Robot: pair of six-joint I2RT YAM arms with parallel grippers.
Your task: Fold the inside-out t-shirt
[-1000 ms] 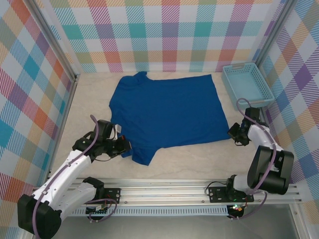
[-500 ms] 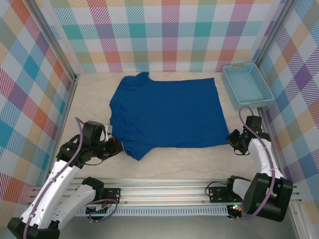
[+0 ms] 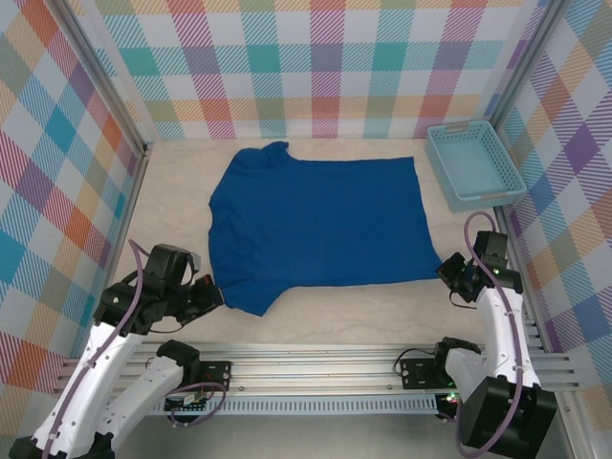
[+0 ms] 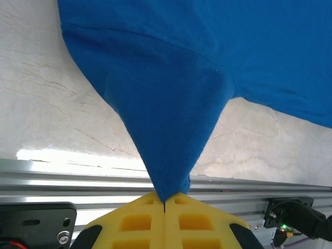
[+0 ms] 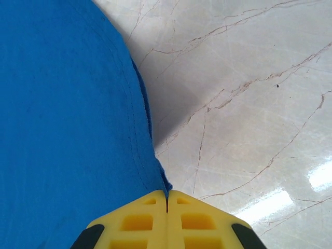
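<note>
Blue t-shirt (image 3: 320, 225) flat, left jaws clamping sleeve, right jaws clamping hem corner, pinched tips hidden

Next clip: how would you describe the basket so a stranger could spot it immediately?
Take the pale marbled table, then look to its far right corner. The basket sits there, apart from the spread royal-blue t-shirt; it is a rigid, light-blue rectangular tub, paler than the soft cloth.
</note>
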